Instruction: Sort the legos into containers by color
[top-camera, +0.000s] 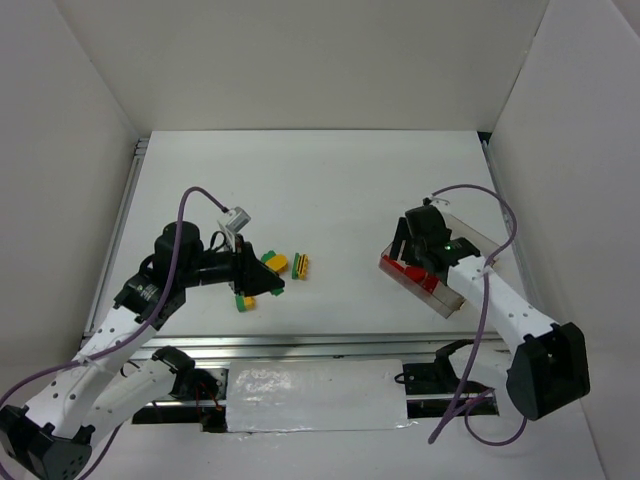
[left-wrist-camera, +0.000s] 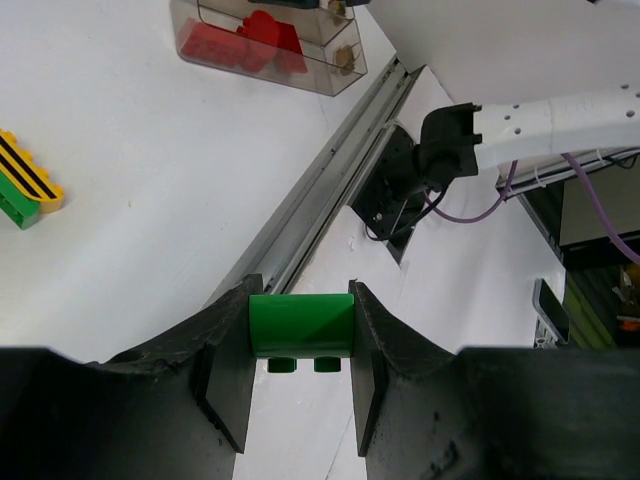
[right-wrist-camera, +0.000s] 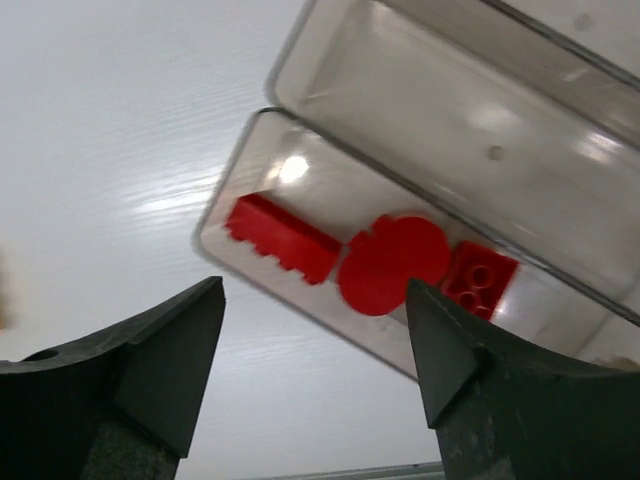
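My left gripper (left-wrist-camera: 301, 345) is shut on a green lego (left-wrist-camera: 301, 324) and holds it above the table; from above, this gripper (top-camera: 262, 281) sits by the loose legos. My right gripper (right-wrist-camera: 313, 290) hangs open and empty over the near end of the clear containers tray (right-wrist-camera: 290, 60). Three red legos lie in its outer compartment: a long brick (right-wrist-camera: 283, 238), a round piece (right-wrist-camera: 393, 263) and a small brick (right-wrist-camera: 480, 280). The compartment beside it (right-wrist-camera: 450, 130) holds nothing. In the overhead view the right gripper (top-camera: 410, 250) covers part of the tray (top-camera: 445, 300).
Loose yellow-and-green legos lie mid-table: one (top-camera: 275, 262) by the left gripper, a striped one (top-camera: 300, 266) to its right, another (top-camera: 245, 300) nearer the front. A metal rail (top-camera: 300, 345) runs along the table's near edge. White walls enclose the table.
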